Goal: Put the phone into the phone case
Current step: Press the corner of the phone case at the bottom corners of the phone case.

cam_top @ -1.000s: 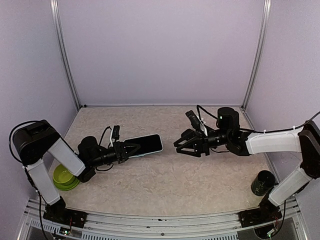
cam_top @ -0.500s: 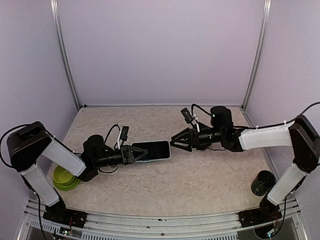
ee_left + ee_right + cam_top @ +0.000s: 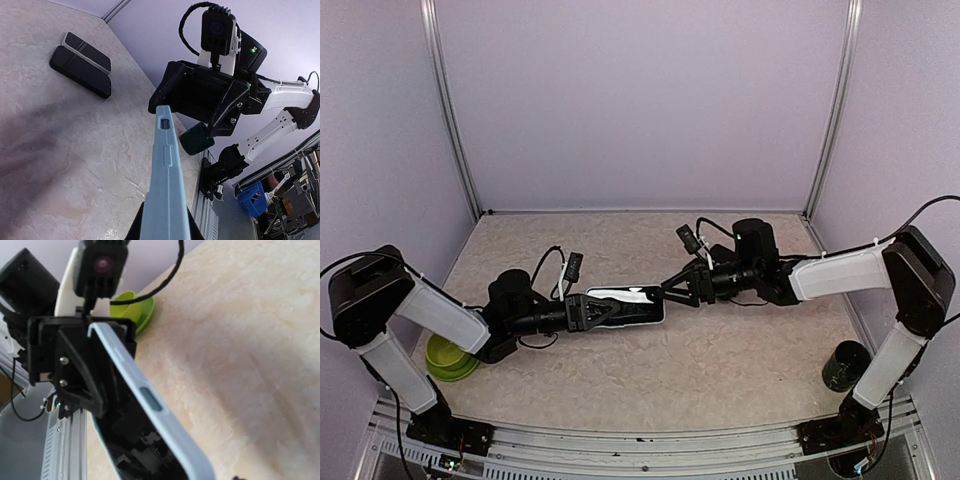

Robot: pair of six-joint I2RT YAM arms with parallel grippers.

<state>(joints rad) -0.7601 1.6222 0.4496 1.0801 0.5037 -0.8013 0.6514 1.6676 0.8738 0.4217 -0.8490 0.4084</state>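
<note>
A light blue phone case (image 3: 628,303) is held above the table, with my left gripper (image 3: 604,310) shut on its left end. A glossy black face inside its rim, seemingly the phone (image 3: 135,440), reflects the arm. The left wrist view looks along the case's edge (image 3: 165,175), with dark fingers (image 3: 134,231) on either side at the bottom. My right gripper (image 3: 669,291) is open at the case's right end, with its jaws spread on either side of the tip. The right gripper (image 3: 197,107) faces the left wrist camera.
A green bowl (image 3: 450,355) sits on the table's left side, beside the left arm. A dark cup (image 3: 847,365) stands at the right front. Two flat dark slabs (image 3: 80,60) lie side by side on the table. Walls enclose the back and sides.
The left arm carried the case rightward and tilted it more on edge. The right arm came left until its jaws reached the case's right end, and its jaws spread wider.
</note>
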